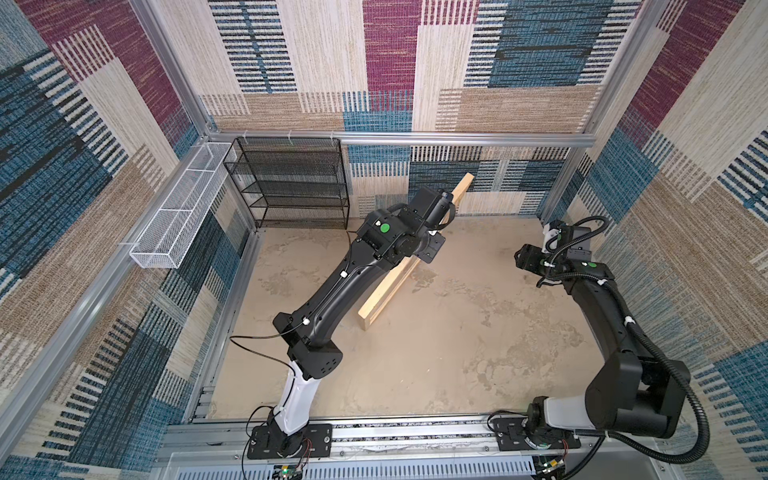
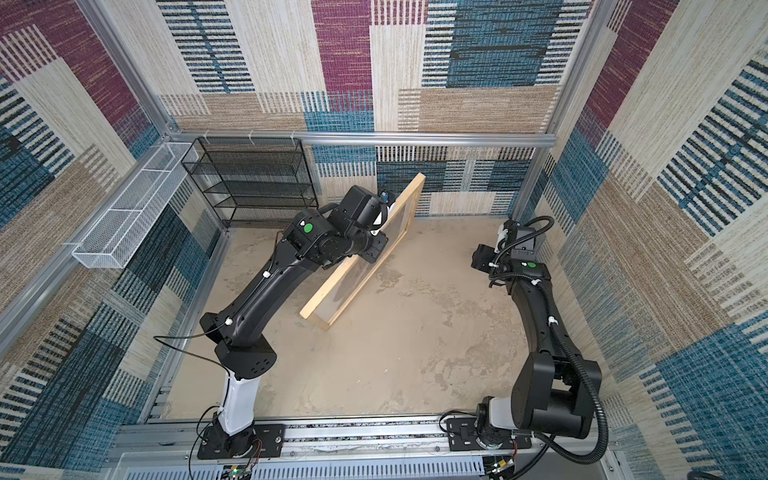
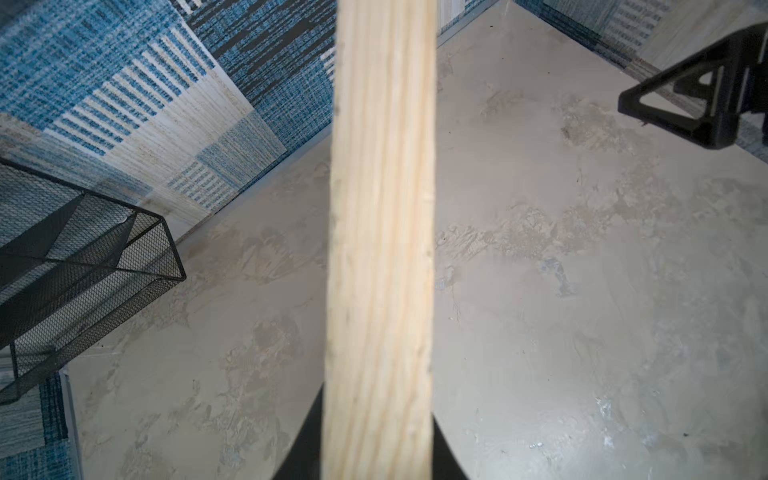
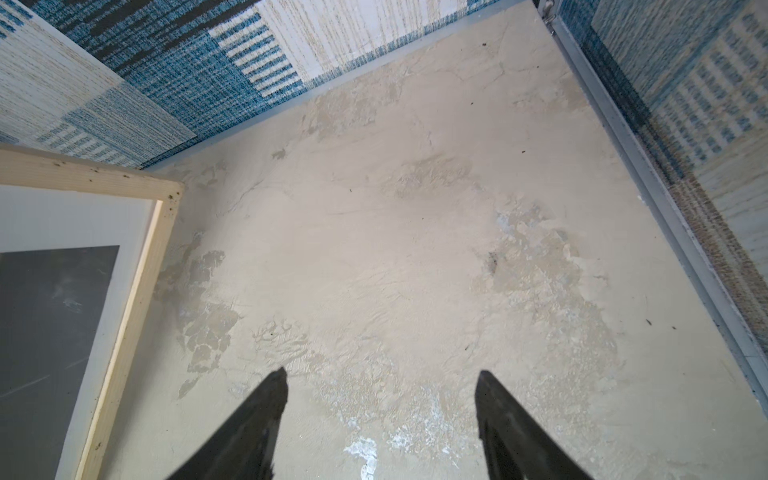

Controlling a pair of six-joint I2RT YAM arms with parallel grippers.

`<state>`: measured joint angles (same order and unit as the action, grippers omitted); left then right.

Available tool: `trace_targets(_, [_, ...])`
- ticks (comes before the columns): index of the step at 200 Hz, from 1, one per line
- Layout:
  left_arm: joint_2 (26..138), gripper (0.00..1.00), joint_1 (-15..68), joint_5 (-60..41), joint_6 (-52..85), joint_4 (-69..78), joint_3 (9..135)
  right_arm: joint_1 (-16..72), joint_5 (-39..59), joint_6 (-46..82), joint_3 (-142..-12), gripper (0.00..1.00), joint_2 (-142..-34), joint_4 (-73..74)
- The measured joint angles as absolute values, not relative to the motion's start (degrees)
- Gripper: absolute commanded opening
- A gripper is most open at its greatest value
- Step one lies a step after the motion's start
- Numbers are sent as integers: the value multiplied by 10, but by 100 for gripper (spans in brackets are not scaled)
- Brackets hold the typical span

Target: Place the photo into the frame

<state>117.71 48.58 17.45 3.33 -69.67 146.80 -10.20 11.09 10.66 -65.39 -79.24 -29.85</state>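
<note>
Presently, the frame (image 1: pixel 382 295) stood on one long rail on the table (image 1: pixel 457 353), left of centre and near upright. Whether it leaned could not be told.

L gripper (image 3: pixel 376 457) was closed narrow on the upper long rail. In the left wrist view the wood passed btwn its dark fingers (image 3: pixel 301 440).

Long axis ran diagonally from mid-table toward the far edge. The far end came close to the back wall, to the right of the black mesh rack (image 1: pixel 291 183).

The frame's face pointed toward the table's right edge, i.e. at the R arm. It showed a white mat (image 4: pixel 62 216) around a dark grey panel (image 4: pixel 50 332).

R gripper (image 4: pixel 382 376) hung wide open w/ nothing btwn the jaws. It was over bare table near the far-right corner, well apart from the frame.

The photo was not found in any view. No waterfall print showed in the opening, so its pos. and heading cannot be told.

Judgement:
- L arm was the nearer one and already had the frame. R arm would have to reach left across the table to meet the face.
- The frame prob. needs laying flat along that same diagonal before a print goes in.
- Risk: w/ a single pinch on a long rail, the frame could pivot on its lower rail.
</note>
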Motion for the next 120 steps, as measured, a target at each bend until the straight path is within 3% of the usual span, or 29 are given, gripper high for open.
trace_targets(71, [1193,0,393,35,110,-667,1486,-102,139,107,-637,73,-801,-294])
trace_targets(120, [1203,0,373,-3,135,-663,1501,-102,148,107,-637,73,-804,-293])
